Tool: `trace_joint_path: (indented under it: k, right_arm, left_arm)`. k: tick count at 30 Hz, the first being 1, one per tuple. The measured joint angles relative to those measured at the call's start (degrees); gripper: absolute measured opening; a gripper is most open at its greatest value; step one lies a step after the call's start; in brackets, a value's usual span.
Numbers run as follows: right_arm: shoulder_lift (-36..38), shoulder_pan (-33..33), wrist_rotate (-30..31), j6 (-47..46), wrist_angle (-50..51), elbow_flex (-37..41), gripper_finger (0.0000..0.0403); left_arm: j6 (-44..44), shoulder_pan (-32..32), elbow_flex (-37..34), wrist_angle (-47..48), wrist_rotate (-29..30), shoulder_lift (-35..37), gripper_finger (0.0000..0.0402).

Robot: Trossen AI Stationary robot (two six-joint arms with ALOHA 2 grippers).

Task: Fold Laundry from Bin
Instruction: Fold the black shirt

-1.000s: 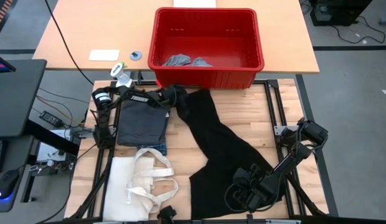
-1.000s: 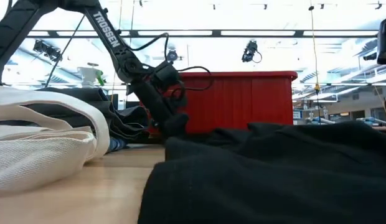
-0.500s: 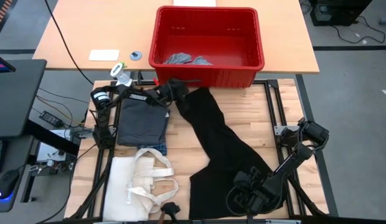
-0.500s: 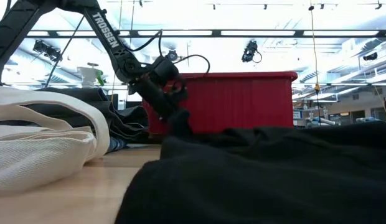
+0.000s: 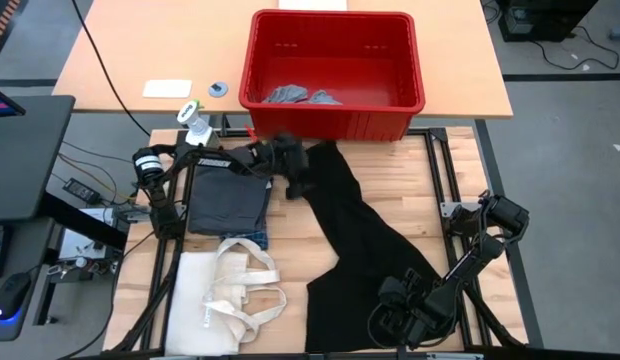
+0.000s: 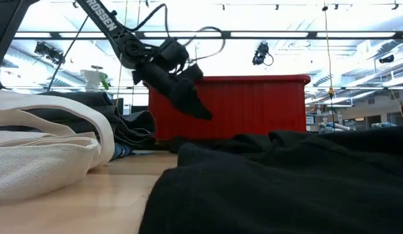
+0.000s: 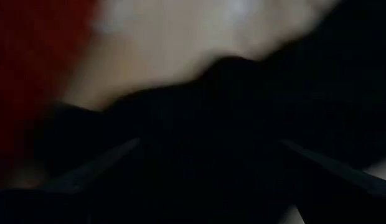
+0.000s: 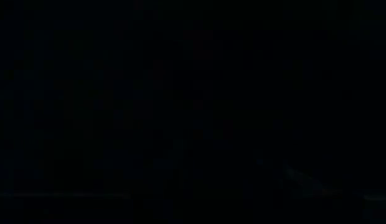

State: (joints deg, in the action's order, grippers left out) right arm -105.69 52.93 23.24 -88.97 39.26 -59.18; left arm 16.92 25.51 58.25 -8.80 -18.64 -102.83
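Black cloth, the large black piece [image 5: 350, 235], lies on the wooden table [image 5: 290, 225] with its long axis running diagonally, from its narrow end just below the red bin [image 5: 335, 62] down to its wide end at the near edge. The left gripper [image 5: 298, 180] hangs above that narrow end, fingers spread wide, holding nothing. The right gripper [image 5: 395, 315] sits on the wide end; whether it grips the cloth cannot be told. Inside the bin lie two small light grey pieces [image 5: 288, 97]. A folded dark grey piece [image 5: 227, 195] rests beside a cream tote bag [image 5: 225, 295].
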Motion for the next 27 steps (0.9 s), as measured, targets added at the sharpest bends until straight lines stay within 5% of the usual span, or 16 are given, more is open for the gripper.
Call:
trace_joint_path:
  k: [3,7,10,17,27]
  right_arm:
    - [-0.2,0.0,2.4,0.2,0.9,-0.5,0.0151]
    - [-0.2,-0.1,5.2,0.5,2.8,-1.6,0.0151]
    - [-0.2,-0.2,6.6,0.5,2.3,-1.7,0.0151]
    - [-0.1,-0.2,11.4,0.7,1.1,-1.7,0.0151]
    - [-0.1,-0.2,10.2,1.6,0.6,-1.7,0.0151]
  left_arm:
    - [1.4,-2.8,-0.2,7.3,2.0,-0.3,0.0368]
    - [5.2,-5.6,-0.2,13.0,20.7,-0.2,0.0368]
    - [4.6,-6.2,-0.1,13.9,28.3,-0.2,0.0368]
    - [8.7,-6.2,-0.1,17.5,36.7,-0.2,0.0368]
    - [14.0,-6.4,-0.1,18.3,37.0,-0.2,0.0345]
